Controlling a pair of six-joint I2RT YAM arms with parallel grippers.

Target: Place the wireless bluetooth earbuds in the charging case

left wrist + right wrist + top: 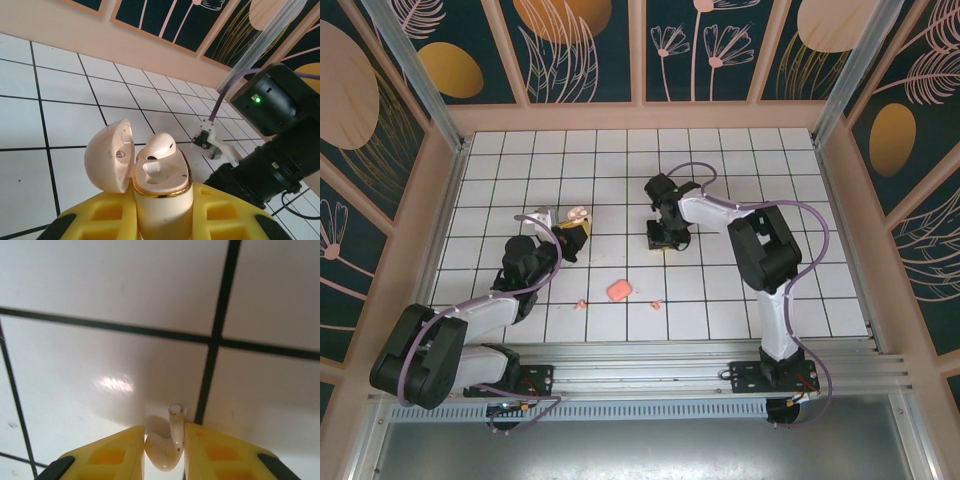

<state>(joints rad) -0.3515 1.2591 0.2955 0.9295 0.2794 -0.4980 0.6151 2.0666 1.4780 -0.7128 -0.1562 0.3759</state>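
On the white tiled table (pixel 720 170), the left gripper (pixel 569 240) squeezes the open case (pixel 161 205), left of the middle, with one earbud (pixel 159 149) sitting inside. The right gripper (pixel 665 238), to its right, pinches another earbud (pixel 160 446) down on the table.

I'm running this from a lab-style robot cell, definitely nobody's home. The table (pixel 620 170) is a white board with a black grid, boxed in by dark teal panels (pixel 590 50) printed with flowers. Aluminium posts (pixel 408 60) stand at the far corners, and the arms (pixel 770 250) are bolted to a metal rail (pixel 650 370) on the near edge.
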